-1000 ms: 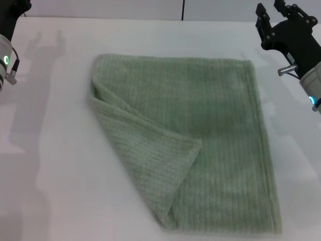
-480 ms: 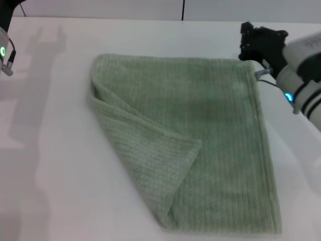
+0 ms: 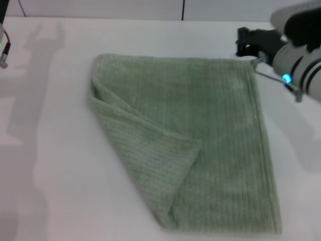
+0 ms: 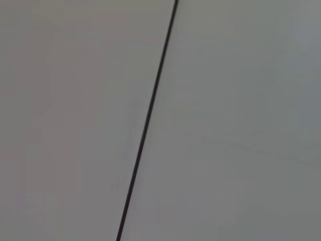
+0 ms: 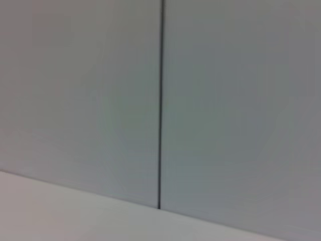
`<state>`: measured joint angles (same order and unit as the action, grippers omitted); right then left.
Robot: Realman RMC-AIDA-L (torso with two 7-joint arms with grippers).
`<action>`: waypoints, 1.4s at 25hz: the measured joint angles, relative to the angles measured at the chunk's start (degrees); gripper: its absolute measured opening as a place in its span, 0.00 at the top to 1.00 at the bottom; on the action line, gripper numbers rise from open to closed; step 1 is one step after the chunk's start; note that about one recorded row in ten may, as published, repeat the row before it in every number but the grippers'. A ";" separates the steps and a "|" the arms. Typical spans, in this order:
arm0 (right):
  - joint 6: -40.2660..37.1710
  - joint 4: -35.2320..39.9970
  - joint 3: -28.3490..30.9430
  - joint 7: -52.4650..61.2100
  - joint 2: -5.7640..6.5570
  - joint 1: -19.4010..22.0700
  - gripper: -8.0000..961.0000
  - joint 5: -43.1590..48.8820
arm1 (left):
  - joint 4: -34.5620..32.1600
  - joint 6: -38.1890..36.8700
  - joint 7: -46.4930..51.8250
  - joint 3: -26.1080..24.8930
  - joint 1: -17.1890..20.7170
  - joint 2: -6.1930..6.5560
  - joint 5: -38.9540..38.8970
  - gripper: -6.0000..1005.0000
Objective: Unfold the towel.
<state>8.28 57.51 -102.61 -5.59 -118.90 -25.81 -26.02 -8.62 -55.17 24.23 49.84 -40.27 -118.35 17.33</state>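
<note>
The towel (image 3: pixel 215 125) is a pale sage-green ribbed cloth lying flat on the white table (image 3: pixel 55 150). Its near left corner is folded over as a triangular flap (image 3: pixel 145 155) whose tip points toward the towel's middle. My right gripper (image 3: pixel 243 42) hovers at the towel's far right corner, just beyond the hem, and holds nothing that I can see. Only the left arm's wrist (image 3: pixel 3 47) shows, at the far left edge of the head view, well away from the towel. Neither wrist view shows the towel.
Bare white tabletop surrounds the towel on the left and far sides. A pale wall with a dark vertical seam (image 3: pixel 183 9) stands behind the table and fills both wrist views (image 4: pixel 148 120) (image 5: pixel 161 100).
My right gripper has swung in from the far right and lowered to the towel's far right corner. The left arm has risen a little at the left edge. The towel has not moved.
</note>
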 joint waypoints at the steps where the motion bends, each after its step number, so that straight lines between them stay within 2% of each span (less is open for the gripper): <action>1: 0.00 0.00 0.00 0.00 0.00 0.00 0.97 0.00 | 0.00 0.01 -0.04 -0.11 0.03 -0.03 -0.13 0.43; 2: 8.47 5.76 3.00 -1.77 0.04 0.65 0.97 0.85 | 0.00 0.03 -0.07 -0.36 0.05 -0.09 -0.36 0.43; 3: 8.47 5.76 3.00 -1.77 0.04 0.65 0.97 0.85 | 0.00 0.03 -0.07 -0.36 0.05 -0.09 -0.36 0.43; 8: 27.58 16.86 6.35 -2.64 0.04 -0.05 0.98 6.41 | 0.30 0.06 0.28 -0.45 0.04 -0.21 -0.41 0.43; 11: 36.00 18.44 6.90 -2.69 0.16 -3.23 0.98 9.39 | 0.36 0.00 0.81 -0.45 0.16 -0.28 -0.43 0.43; 12: 40.59 17.37 7.50 -3.43 0.19 -6.06 0.97 10.82 | 0.38 -0.02 1.13 -0.45 0.23 -0.32 -0.43 0.43; 13: 40.59 17.37 7.50 -3.43 0.19 -6.06 0.97 10.82 | 0.44 -0.02 1.57 -0.46 0.31 -0.35 -0.44 0.43; 15: 44.33 13.83 8.85 -6.44 0.13 -9.68 0.97 11.24 | 0.56 0.06 2.05 -0.45 0.40 -0.38 -0.46 0.43; 16: 44.33 13.83 8.85 -6.44 0.13 -9.68 0.97 11.24 | 0.56 0.06 2.05 -0.45 0.40 -0.38 -0.46 0.43; 17: 45.43 10.47 10.45 -8.88 0.13 -12.10 0.97 11.16 | 0.59 0.05 2.06 -0.45 0.41 -0.39 -0.49 0.43; 18: 45.43 10.47 10.45 -8.88 0.13 -12.10 0.97 11.16 | 0.60 0.01 2.07 -0.45 0.42 -0.39 -0.52 0.42; 21: 46.80 6.08 14.11 -13.03 0.14 -15.22 0.97 9.85 | 0.60 -0.14 2.13 -0.45 0.40 -0.39 -0.54 0.42; 22: 48.17 3.81 17.10 -16.76 0.15 -16.71 0.97 7.36 | 0.58 -0.21 2.17 -0.45 0.30 -0.39 -0.56 0.42; 24: 49.17 2.86 18.77 -18.86 0.16 -17.47 0.97 5.67 | 0.57 -0.22 2.18 -0.44 0.18 -0.39 -0.55 0.42; 25: 50.83 1.46 21.49 -21.81 0.20 -18.78 0.97 3.62 | 0.57 -0.23 2.18 -0.45 0.11 -0.39 -0.55 0.42; 31: 52.91 -2.20 26.23 -25.60 0.32 -21.84 0.98 2.99 | 0.50 -0.34 2.40 -0.44 -0.21 -0.38 -0.55 0.42; 33: 54.78 -5.29 30.71 -28.70 0.43 -23.95 0.98 2.90 | 0.46 -0.35 3.02 -0.44 -0.26 -0.38 -0.55 0.42; 35: 55.39 -6.21 32.00 -29.58 0.50 -24.59 0.98 2.88 | 0.39 -0.36 3.53 -0.45 -0.27 -0.38 -0.55 0.42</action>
<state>63.66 51.30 -70.61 -35.17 -118.40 -50.40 -23.14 -8.23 -55.52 27.76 49.39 -40.54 -118.74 16.78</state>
